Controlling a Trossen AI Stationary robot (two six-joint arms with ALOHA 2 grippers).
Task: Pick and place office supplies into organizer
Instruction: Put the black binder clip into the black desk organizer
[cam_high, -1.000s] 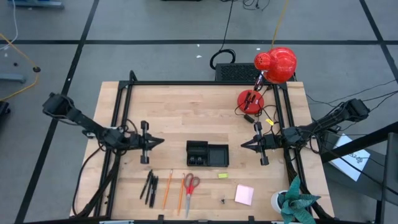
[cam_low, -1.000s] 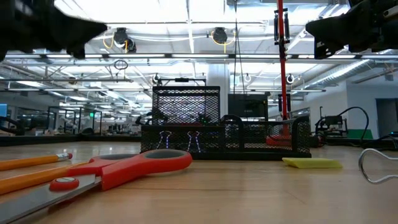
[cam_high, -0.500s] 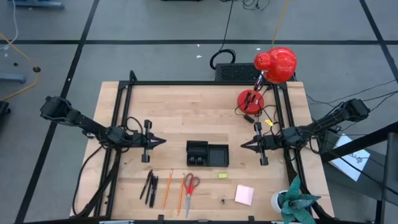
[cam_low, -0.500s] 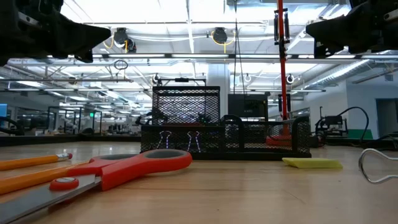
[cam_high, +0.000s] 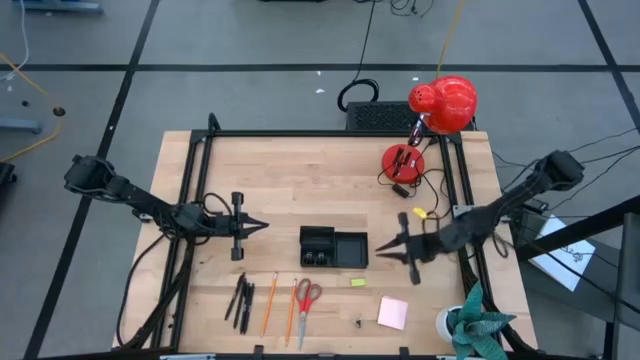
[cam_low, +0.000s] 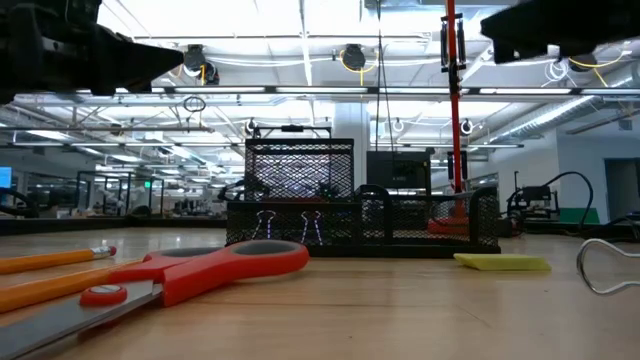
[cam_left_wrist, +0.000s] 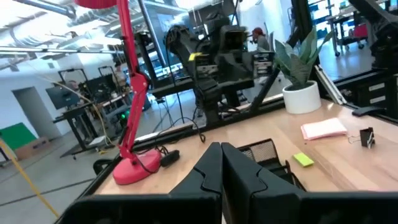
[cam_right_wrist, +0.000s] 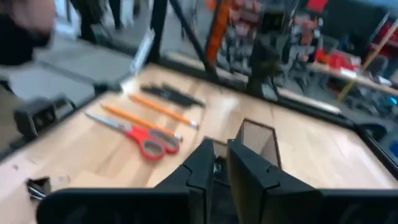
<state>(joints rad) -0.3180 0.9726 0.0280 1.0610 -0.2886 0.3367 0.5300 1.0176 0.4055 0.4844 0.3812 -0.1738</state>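
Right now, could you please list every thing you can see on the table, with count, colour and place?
organizer: one, black, table centre.
pens: a few, black, front left.
pencils: two, orange, right of the pens.
scissors: one, red handles, right of the pencils.
yellow-green bit: one, in front of the organizer.
binder clip: one, black, front edge.
sticky-note pad: one, pink, front right.
desk lamp: one, red, back right.
plant: one, green, white pot, front right corner.
left gripper: jaws shut, left of the organizer.
right gripper: right of the organizer.

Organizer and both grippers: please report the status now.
Left gripper shut, empty, left of organizer. Right gripper just right of it, empty. Scissors, pencils, pens on table. Nothing blocking.
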